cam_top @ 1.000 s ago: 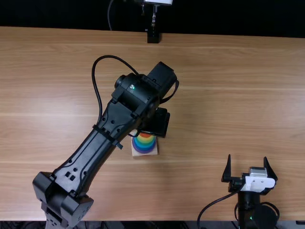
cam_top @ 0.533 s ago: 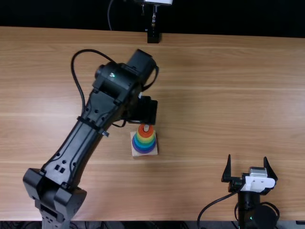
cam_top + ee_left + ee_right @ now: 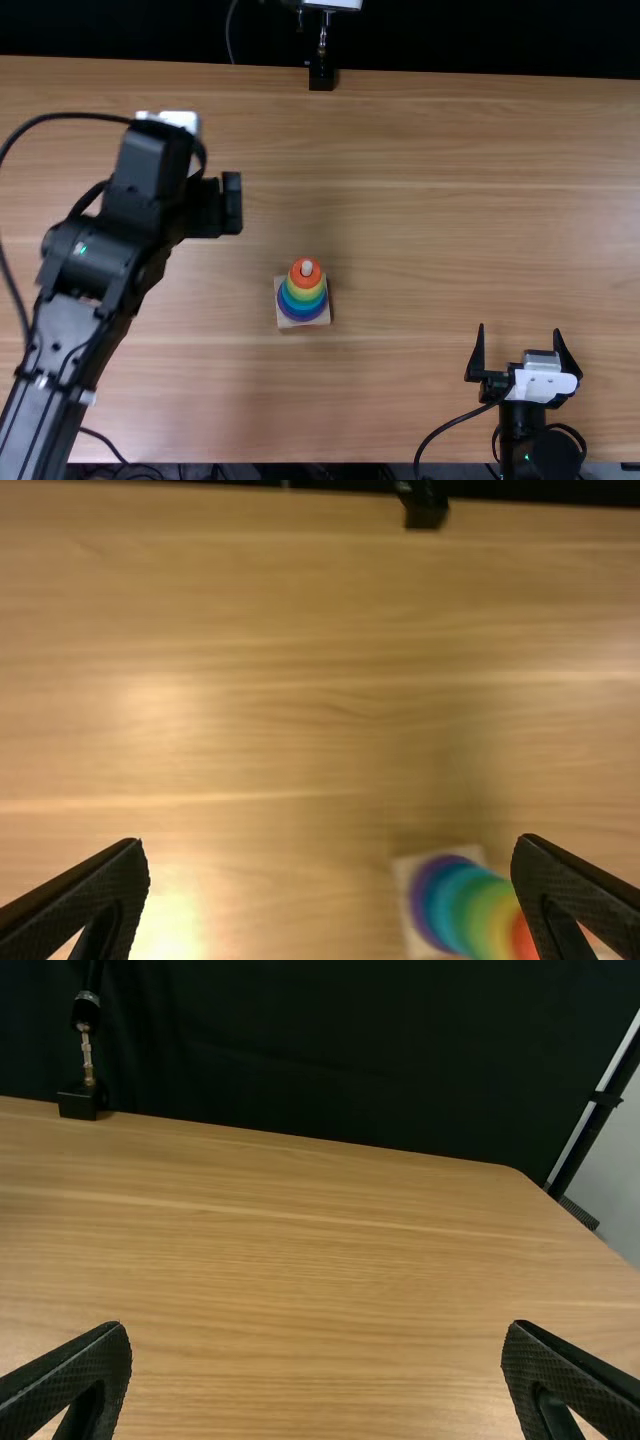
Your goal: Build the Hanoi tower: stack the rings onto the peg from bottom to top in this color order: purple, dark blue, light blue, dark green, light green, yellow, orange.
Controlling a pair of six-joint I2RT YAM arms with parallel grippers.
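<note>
- Light brown wood makes up the table, its grain running from side to side.
- Nearest, the right gripper lies low by the table's near edge, fingers spread wide.
- Farther in, left of the table's middle, the base sits flat, pale and square.
- On it the rings form an upright stack, narrowing from purple at the bottom through blues and green to yellow, then orange at the top; the peg pokes through the orange one.
- Beyond and to the left of the stack is the left gripper, its fingers wide apart.
- At the far edge, a black stand stands before a dark curtain.
</note>
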